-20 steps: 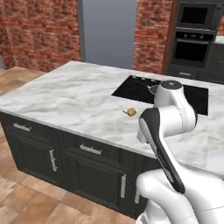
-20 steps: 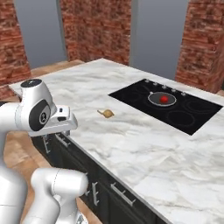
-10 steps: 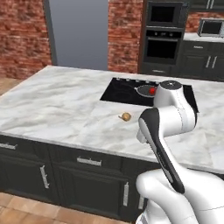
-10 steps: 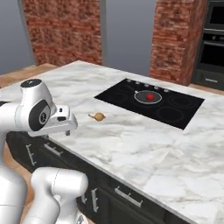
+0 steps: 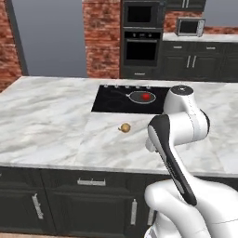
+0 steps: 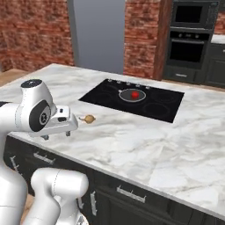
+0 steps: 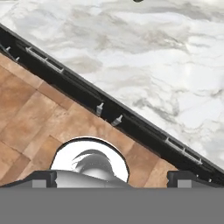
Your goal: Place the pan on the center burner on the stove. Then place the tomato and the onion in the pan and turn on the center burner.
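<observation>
The pan (image 5: 141, 97) (image 6: 131, 95) sits near the middle of the black stove (image 5: 109, 104) (image 6: 160, 107), and the red tomato (image 5: 147, 96) (image 6: 135, 94) lies inside it. Whatever ring lies under the pan is covered, so I cannot make out the center burner. On the marble counter in front of the stove rests the tan onion (image 5: 124, 128) (image 6: 89, 119). My gripper (image 6: 56, 135) hangs open and empty over the floor just in front of the counter's edge, well short of the onion. Its fingertips (image 7: 43, 177) stand wide apart in the hand view.
Silver knobs (image 6: 132, 84) (image 5: 125, 86) run along the stove's far edge. The marble island (image 5: 46, 121) (image 6: 176, 145) has dark drawers (image 5: 88, 204) below it, and tiled floor (image 7: 39, 113) lies in front. A wall oven (image 5: 142, 42) (image 6: 191, 41) and brick wall stand behind.
The whole picture has shifted in both base views, so the base has moved. The stove and onion now show from a more head-on angle. Arm, pan, tomato and onion keep their places.
</observation>
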Tool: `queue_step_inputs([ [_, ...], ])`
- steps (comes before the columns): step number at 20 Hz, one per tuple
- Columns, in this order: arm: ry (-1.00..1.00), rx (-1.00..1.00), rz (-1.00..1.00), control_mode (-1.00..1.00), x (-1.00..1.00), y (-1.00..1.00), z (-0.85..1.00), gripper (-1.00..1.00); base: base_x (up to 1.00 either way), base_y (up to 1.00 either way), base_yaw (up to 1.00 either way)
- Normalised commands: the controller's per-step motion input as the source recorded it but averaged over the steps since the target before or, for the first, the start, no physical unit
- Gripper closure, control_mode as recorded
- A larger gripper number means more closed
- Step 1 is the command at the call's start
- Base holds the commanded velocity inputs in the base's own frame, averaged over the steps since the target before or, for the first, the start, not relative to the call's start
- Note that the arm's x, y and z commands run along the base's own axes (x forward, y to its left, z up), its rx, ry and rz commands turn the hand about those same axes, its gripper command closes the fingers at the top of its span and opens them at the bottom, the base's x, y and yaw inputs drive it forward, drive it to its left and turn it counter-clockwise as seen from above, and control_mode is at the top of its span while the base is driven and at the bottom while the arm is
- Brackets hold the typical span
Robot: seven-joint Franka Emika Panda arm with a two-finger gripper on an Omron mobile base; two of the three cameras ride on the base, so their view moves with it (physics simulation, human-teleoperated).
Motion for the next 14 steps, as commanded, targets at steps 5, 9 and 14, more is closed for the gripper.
queue_step_inputs([
  [5,0.0,0.0,0.0,1.0,0.0,0.0,0.0,-1.0,0.15,0.41,-0.34],
  [9,0.0,0.0,0.0,1.0,0.0,0.0,0.0,-1.0,0.15,0.44,-0.34],
  [14,0.0,0.0,0.0,1.0,0.0,0.0,0.0,-1.0,0.22,0.45,-0.34],
])
